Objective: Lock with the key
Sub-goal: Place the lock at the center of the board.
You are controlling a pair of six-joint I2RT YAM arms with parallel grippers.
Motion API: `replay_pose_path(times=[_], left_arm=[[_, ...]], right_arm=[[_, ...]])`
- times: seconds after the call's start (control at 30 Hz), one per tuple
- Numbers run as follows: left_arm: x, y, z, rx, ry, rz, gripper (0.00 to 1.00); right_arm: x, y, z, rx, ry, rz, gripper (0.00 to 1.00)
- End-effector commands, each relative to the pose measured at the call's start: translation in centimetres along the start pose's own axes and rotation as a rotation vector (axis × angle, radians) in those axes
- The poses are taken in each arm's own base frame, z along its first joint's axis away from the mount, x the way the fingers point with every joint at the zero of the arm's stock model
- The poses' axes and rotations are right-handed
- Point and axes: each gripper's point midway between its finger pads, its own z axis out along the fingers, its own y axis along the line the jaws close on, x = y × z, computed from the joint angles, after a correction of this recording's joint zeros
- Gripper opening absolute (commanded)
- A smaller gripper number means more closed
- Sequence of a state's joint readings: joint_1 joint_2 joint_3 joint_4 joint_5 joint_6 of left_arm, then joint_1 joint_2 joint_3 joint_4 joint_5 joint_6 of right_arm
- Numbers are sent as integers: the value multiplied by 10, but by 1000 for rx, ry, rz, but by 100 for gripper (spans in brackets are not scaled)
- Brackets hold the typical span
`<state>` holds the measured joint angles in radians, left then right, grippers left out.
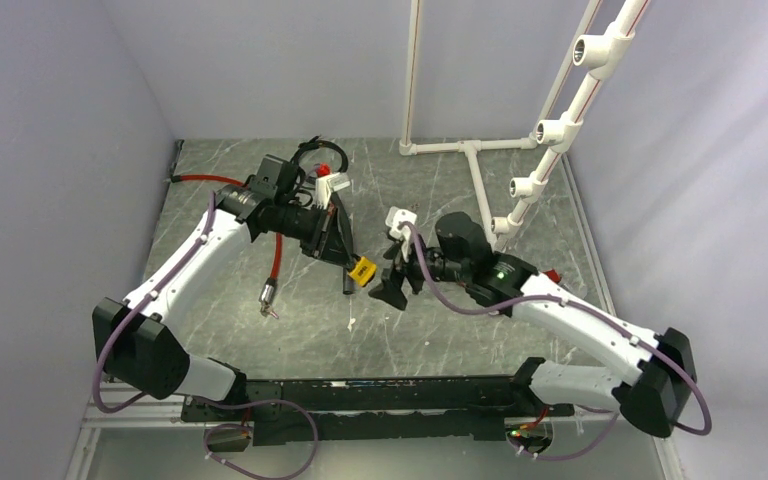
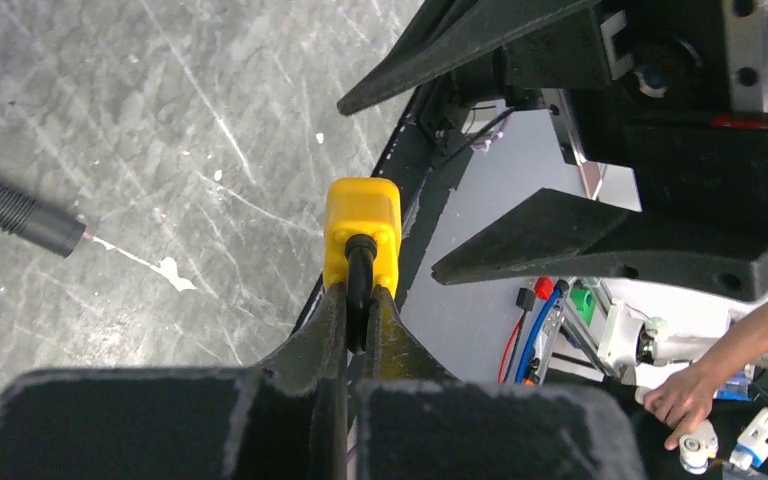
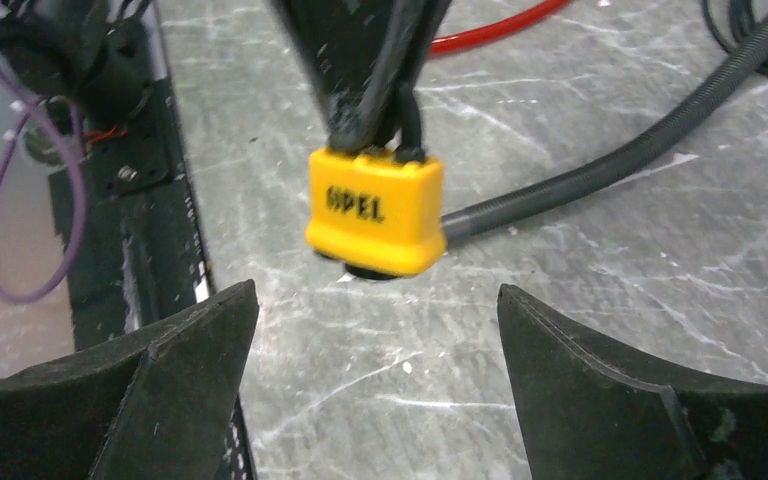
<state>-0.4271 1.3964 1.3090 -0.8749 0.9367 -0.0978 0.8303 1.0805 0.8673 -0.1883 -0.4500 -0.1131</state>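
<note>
Your left gripper [image 2: 360, 300] clamps the shackle [image 2: 360, 262] of the yellow padlock [image 2: 361, 225], which is rigid, dense and slick-cased and hangs just beyond its fingertips; your right gripper [image 3: 377, 296], spread wide, faces it, so pinch the dark stub [image 3: 368, 270] beneath, possibly the key.

Left gripper [image 2: 358, 305] clamped; right gripper [image 3: 375, 290] spread wide (facing each other).

You have a grey marbled table [image 1: 440, 330] between pale walls [image 1: 60, 150]. A red cable [image 1: 205, 179] comes from the far left edge, bends toward the near side and ends in a metal tip [image 1: 268, 296]. A dark ribbed hose [image 3: 600, 165] lies on the table. A white pipe frame [image 1: 475, 180] stands at the far right.
</note>
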Motion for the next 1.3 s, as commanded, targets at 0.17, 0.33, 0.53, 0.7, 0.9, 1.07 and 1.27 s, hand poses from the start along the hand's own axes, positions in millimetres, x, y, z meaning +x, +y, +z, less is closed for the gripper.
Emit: replay_pose_path(times=[0.17,0.33,0.53,0.7,0.9,1.07,1.27], left_arm=[[-23,-5,0,-21,-80,-52,0],[-26,-6,2,-7,-86,-76,0],[-27,-6,4,2,-84,-97,0],[-26,-3,4,-9,-84,-109,0],[-30,2,-3,-14,-112,-108,50],[-46,25,-33,-102,-202,-86,94],[-71,59,-75,-273,-340,-23,99]], right_arm=[[-48,-32,19,109,-41,-1,93],[-49,-30,30,83,-36,-34,90],[-48,-38,40,123,-5,-85,75],[-43,-42,39,152,12,-97,62],[-37,-57,36,212,19,-16,39],[-20,-95,29,295,54,110,32],[6,-178,32,483,152,254,28]])
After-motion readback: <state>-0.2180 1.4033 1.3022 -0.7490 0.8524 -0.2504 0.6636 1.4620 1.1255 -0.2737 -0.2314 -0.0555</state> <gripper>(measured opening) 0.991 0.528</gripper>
